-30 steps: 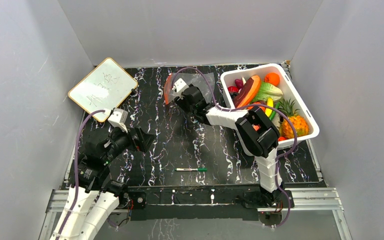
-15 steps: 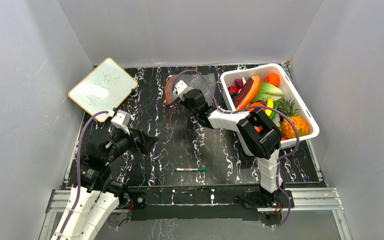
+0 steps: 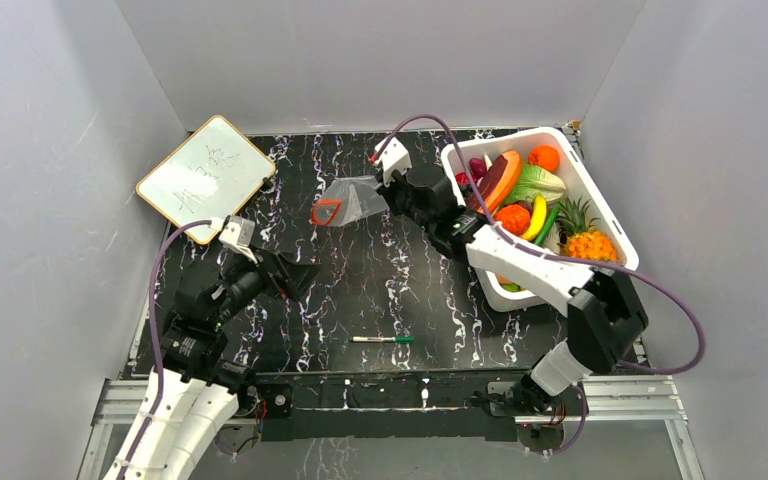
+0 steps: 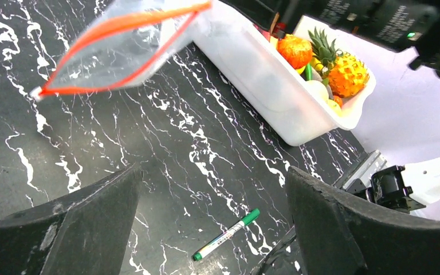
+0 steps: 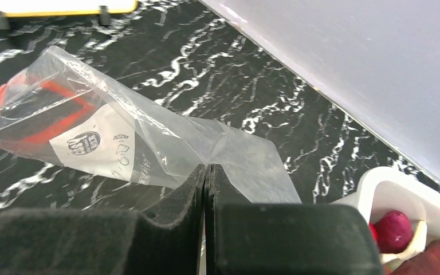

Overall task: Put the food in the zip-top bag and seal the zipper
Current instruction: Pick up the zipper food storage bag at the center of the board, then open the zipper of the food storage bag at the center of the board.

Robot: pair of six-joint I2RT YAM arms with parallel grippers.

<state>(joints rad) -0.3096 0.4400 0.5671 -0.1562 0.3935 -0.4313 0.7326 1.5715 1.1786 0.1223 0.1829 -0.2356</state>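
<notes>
The clear zip-top bag [image 3: 348, 201] hangs lifted above the table, left of the tub. My right gripper [image 3: 388, 193] is shut on its closed end [image 5: 205, 167]. The bag [image 5: 120, 126] slopes away and down from the jaws. Its orange-red zipper [image 3: 326, 212] is at the far low end and gapes open [image 4: 126, 23]. The food lies piled in the white tub [image 3: 505, 138]: a pineapple [image 3: 588, 243], a red-orange round fruit [image 3: 513, 218], an orange [image 3: 545, 157]. My left gripper [image 3: 300, 272] hovers open and empty [image 4: 212, 177], below and left of the bag.
A thin white-and-green marker pen [image 3: 381, 339] lies near the front edge. A whiteboard [image 3: 205, 172] leans at the back left. Grey walls enclose three sides. The white tub [image 4: 263, 86] fills the right side.
My right gripper closed on the bag and lifted it off the table, swinging toward the tub so the zipper end now hangs left. The left gripper has barely shifted.
</notes>
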